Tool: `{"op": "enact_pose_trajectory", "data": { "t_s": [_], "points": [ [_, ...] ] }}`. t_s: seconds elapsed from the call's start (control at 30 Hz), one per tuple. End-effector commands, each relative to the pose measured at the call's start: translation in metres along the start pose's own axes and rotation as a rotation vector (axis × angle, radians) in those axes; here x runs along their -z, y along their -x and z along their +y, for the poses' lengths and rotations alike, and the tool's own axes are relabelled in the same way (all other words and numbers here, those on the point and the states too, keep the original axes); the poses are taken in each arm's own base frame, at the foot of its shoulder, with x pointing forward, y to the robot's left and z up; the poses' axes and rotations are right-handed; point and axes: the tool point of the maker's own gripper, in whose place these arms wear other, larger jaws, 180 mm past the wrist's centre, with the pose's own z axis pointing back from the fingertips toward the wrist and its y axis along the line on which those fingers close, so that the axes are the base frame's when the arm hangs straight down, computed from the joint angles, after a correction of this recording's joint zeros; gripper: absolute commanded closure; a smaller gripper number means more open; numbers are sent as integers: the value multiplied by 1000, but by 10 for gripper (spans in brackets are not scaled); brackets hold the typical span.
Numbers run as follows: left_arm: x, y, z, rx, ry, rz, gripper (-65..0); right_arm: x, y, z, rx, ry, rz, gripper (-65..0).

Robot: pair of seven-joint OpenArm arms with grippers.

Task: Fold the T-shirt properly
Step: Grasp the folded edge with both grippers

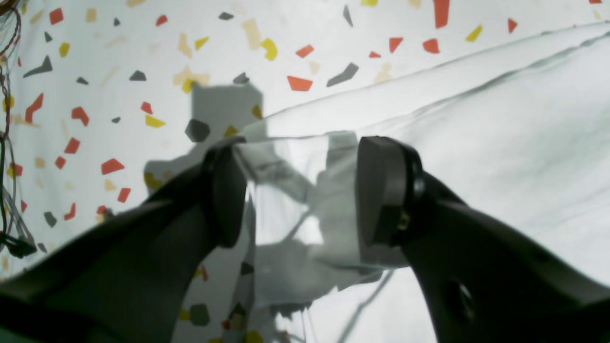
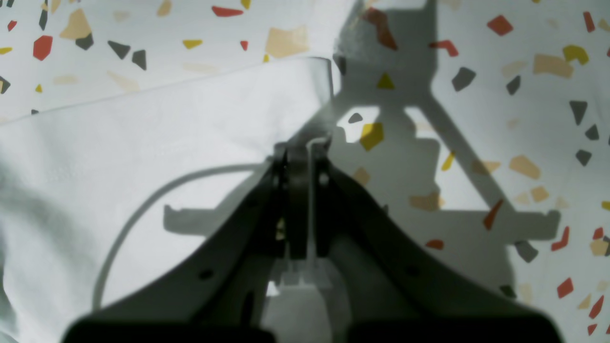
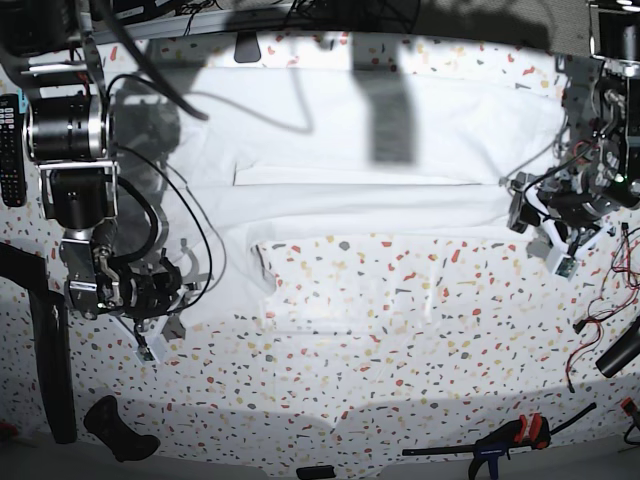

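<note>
The white T-shirt lies spread across the back half of the speckled table, with a flap running down at the left. In the base view my left gripper sits at the shirt's right edge. Its jaws stand wide apart in the left wrist view, so the left gripper is open, with a loose corner of the T-shirt hanging between the fingers. My right gripper is shut on a thin edge of the T-shirt. In the base view that right gripper is at the lower left flap.
A black remote lies at the far left edge. A clamp with an orange grip and a black handle lie near the front edge. Red and black cables trail at the right, and cables also hang by the right gripper.
</note>
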Motion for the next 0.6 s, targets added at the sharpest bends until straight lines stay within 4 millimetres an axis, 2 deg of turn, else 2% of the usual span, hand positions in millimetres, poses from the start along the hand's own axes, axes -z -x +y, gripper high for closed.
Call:
{"op": "enact_pose_trajectory", "data": {
  "t_s": [0.0, 0.1, 0.27, 0.47, 0.57],
  "points": [
    [-4, -13, 8, 9, -14, -36, -322, -4, -4, -6, -10, 13, 10, 0],
    [-4, -13, 8, 9, -14, -36, -267, -4, -5, -6, -10, 13, 10, 0],
    [-4, -13, 8, 8, -14, -36, -258, -4, -5, -6, -10, 13, 10, 0],
    [-5, -15, 8, 9, -15, -40, -187, -4, -4, -6, -9, 13, 11, 0],
    [-5, -16, 9, 9, -16, -44, -185, -4, -4, -6, -10, 13, 11, 0]
  ]
}}
